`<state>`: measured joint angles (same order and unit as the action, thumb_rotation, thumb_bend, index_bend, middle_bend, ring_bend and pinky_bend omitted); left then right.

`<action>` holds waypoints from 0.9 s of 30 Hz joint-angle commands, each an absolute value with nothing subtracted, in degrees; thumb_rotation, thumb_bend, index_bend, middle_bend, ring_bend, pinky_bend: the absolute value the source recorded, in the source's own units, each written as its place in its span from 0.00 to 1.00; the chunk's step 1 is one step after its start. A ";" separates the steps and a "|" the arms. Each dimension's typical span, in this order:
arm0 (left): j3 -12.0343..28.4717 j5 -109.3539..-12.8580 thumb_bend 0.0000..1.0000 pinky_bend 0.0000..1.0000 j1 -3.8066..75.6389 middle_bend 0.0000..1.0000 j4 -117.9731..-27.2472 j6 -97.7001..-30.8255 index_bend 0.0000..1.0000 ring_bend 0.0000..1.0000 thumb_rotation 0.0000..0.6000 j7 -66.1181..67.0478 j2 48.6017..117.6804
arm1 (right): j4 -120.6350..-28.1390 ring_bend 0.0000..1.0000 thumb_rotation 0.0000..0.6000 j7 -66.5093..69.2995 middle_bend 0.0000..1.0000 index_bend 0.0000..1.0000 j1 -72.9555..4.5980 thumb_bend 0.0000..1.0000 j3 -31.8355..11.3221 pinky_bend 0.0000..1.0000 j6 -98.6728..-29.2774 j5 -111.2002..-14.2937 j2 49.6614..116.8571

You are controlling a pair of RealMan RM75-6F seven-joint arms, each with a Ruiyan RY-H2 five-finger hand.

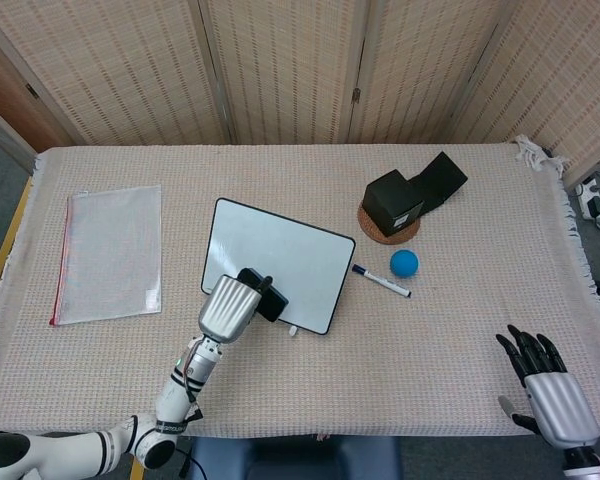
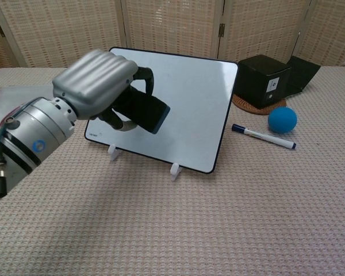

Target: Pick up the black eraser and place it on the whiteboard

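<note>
My left hand (image 1: pixel 230 306) (image 2: pixel 100 86) grips the black eraser (image 1: pixel 264 296) (image 2: pixel 146 110) and holds it raised in front of the lower left part of the whiteboard (image 1: pixel 292 250) (image 2: pixel 184 98). The whiteboard leans back on two small white feet in the middle of the table. Whether the eraser touches the board's face I cannot tell. My right hand (image 1: pixel 545 392) rests at the near right corner of the table, fingers spread, holding nothing; it shows only in the head view.
A clear plastic pouch (image 1: pixel 110 252) lies at the left. A marker pen (image 1: pixel 381 281) (image 2: pixel 263 137), a blue ball (image 1: pixel 404 263) (image 2: pixel 282 119) and a black box (image 1: pixel 394 201) (image 2: pixel 263 80) on a round coaster sit to the right of the board.
</note>
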<state>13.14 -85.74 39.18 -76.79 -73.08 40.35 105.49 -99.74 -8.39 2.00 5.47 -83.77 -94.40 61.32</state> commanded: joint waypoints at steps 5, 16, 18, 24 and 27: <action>17.16 -83.86 0.25 1.00 43.14 1.00 -65.12 -74.92 0.68 1.00 1.00 42.67 113.76 | -99.84 0.00 1.00 -6.83 0.00 0.00 2.01 0.33 5.32 0.00 -84.20 -94.28 60.55; 19.73 -80.18 0.25 1.00 46.61 1.00 -56.60 -72.95 0.68 1.00 1.00 42.77 117.49 | -99.82 0.00 1.00 -4.87 0.00 0.00 1.83 0.34 4.88 0.00 -84.15 -93.34 59.70; 19.97 -79.72 0.25 1.00 47.29 1.00 -55.05 -72.66 0.67 1.00 1.00 42.59 118.21 | -99.81 0.00 1.00 -4.64 0.00 0.00 1.90 0.33 4.81 0.00 -84.31 -93.21 59.61; 19.75 -79.60 0.24 1.00 48.33 1.00 -52.11 -73.14 0.55 1.00 1.00 40.96 119.48 | -99.75 0.00 1.00 -4.18 0.00 0.00 1.97 0.33 4.71 0.00 -84.40 -92.91 59.44; 19.42 -79.56 0.24 1.00 48.58 1.00 -51.75 -73.31 0.43 1.00 1.00 40.52 119.63 | -99.74 0.00 1.00 -4.01 0.00 0.00 2.04 0.33 4.75 0.00 -84.54 -93.01 59.39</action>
